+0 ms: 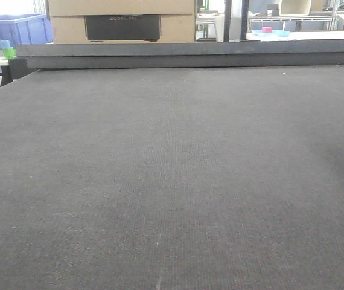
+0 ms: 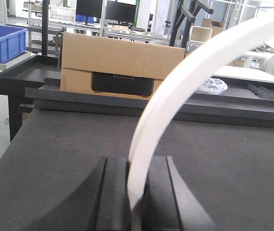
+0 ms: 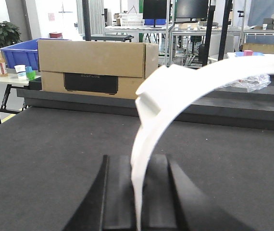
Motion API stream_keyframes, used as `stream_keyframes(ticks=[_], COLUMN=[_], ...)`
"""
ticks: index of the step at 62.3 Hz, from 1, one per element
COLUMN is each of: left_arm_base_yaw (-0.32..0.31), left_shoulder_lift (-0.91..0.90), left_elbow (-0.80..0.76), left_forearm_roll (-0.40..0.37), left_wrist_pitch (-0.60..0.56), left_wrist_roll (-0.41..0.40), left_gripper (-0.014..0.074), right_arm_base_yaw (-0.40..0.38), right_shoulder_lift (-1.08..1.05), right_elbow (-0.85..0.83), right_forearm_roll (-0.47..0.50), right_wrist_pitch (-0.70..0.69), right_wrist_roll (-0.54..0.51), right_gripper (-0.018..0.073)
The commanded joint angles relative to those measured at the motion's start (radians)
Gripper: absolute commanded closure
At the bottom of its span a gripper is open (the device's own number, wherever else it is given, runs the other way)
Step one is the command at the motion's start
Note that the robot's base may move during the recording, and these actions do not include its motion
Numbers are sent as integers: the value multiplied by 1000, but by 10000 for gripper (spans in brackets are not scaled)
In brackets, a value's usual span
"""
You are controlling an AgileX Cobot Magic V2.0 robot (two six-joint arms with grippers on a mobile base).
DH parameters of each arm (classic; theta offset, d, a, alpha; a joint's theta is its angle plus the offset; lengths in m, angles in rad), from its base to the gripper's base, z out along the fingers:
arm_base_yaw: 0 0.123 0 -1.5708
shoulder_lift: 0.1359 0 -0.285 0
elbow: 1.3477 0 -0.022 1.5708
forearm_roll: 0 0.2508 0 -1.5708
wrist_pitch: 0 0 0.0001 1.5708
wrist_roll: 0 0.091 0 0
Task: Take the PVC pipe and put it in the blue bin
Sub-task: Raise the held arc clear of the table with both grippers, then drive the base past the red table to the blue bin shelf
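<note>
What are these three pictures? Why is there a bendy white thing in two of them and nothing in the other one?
It's a robot with two arms, each ending in a pincher. One picture looks across the dark grey table from the front. The other two come from small cameras on the robot's wrists. In the left wrist picture, the left gripper pinches a white curved pipe. In the right wrist picture, the right gripper pinches a white curved pipe too. Whether that's one pipe or two, I can't tell. Far behind are a cardboard box and a blue bin.
</note>
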Motion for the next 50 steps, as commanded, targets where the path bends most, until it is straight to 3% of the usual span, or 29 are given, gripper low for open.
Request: stream_keyframes(ticks=[1,50], left_arm_base_yaw=[-3,-3], left_shoulder_lift=[-7,-7], left_elbow=[2,2], left_forearm_roll=[0,0], left_wrist_pitch=[-26,-26], left_wrist_roll=[0,0], left_gripper=[707,707], right_arm_base_yaw=[2,2], right_shoulder_lift=[-6,-6], right_elbow=[-5,-5], right_forearm_roll=[-14,-14], right_wrist_pitch=[-33,-33], right_wrist_roll=[-6,-6], right_gripper=[718,718])
